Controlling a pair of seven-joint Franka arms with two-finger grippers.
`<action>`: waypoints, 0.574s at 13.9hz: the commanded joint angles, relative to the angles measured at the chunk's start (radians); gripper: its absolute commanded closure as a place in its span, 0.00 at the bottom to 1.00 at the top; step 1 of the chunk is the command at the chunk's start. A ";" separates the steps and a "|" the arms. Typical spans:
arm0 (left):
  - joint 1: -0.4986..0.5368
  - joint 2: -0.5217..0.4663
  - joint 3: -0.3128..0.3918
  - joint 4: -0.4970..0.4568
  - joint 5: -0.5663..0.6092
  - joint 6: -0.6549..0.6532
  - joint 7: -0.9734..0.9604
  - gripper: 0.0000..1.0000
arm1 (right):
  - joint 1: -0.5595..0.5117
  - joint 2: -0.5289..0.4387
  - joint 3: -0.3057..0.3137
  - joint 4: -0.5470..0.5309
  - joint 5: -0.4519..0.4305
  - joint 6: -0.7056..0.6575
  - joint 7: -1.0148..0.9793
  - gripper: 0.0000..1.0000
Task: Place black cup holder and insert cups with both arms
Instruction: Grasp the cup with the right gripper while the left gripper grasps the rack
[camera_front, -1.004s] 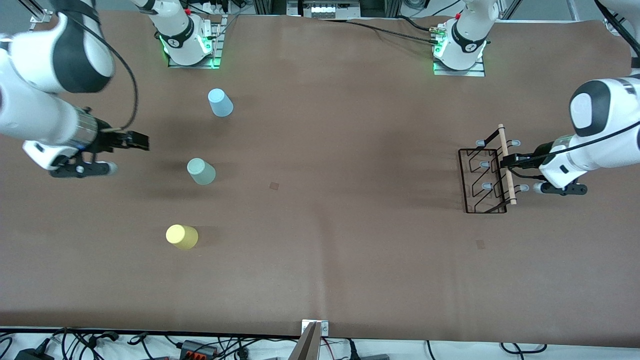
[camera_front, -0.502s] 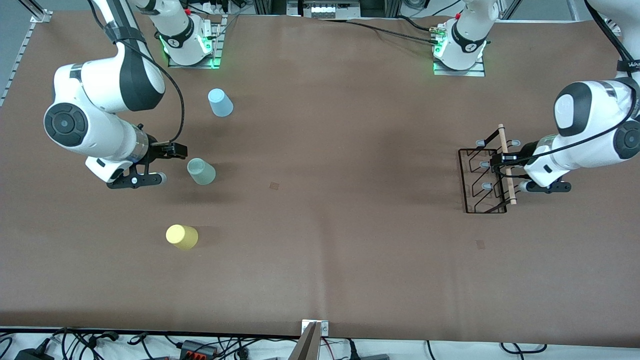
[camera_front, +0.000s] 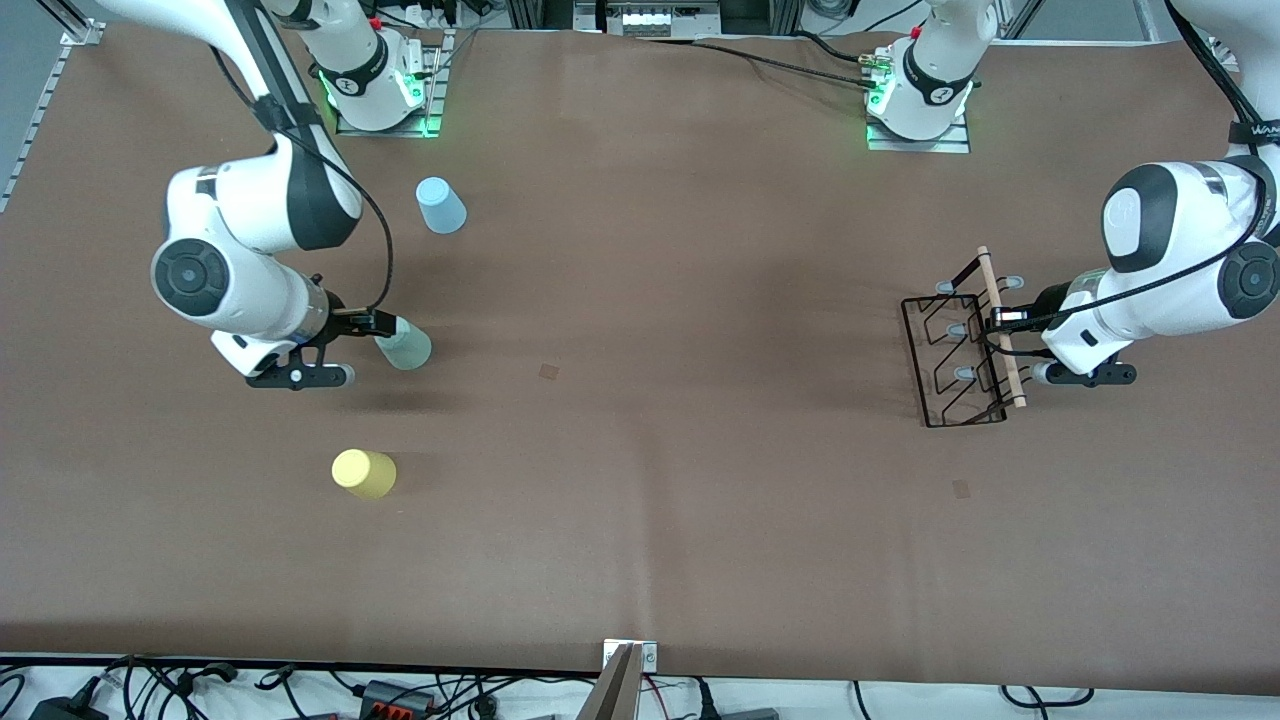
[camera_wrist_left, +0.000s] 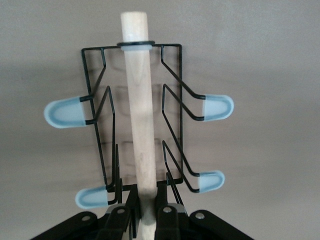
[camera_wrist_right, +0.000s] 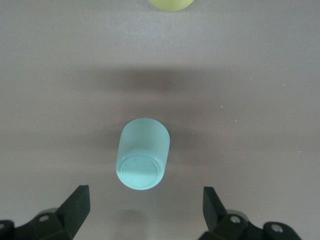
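- The black cup holder (camera_front: 955, 362) stands at the left arm's end of the desk (camera_front: 660, 480). Over the last second the left tool (camera_front: 1000, 330) has clamped narrow onto its light wooden rod handle (camera_wrist_left: 139, 120), and the rack now sits slightly shifted from where it was a second ago, toward the pale green cup. It may already be lifting, though I cannot tell that for sure from above.
- That suggests the placing step has begun: the rack is in the grip, and carrying it toward the middle of the desk looks like the next job.
- The right tool (camera_front: 385, 335) has swung in from the right arm's end of the desk to the pale green cup (camera_front: 405, 345). In the right wrist view its fingers (camera_wrist_right: 75, 205) stand wide with the cup (camera_wrist_right: 141, 154) ahead of them, not yet between them and not gripped.
- Measured from the pale green cup, the yellow cup (camera_front: 363, 473) is nearer to the front camera and the light blue cup (camera_front: 440, 205) is farther from it; both stand untouched, well apart from it.
- All three cups appear to stand upside down, so nothing is in them.
- The rack's pale-tipped pegs (camera_wrist_left: 65, 112) are all bare: no cup has been inserted yet.
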 joint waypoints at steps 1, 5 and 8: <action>-0.011 -0.018 -0.038 0.033 -0.014 -0.033 -0.007 0.99 | 0.008 0.028 -0.003 -0.017 0.008 0.037 0.033 0.00; -0.087 0.024 -0.065 0.269 -0.023 -0.272 -0.064 1.00 | 0.006 0.071 -0.001 -0.019 0.077 0.031 0.047 0.00; -0.229 0.057 -0.067 0.388 -0.028 -0.336 -0.230 1.00 | 0.009 0.088 -0.003 -0.021 0.113 0.027 0.051 0.00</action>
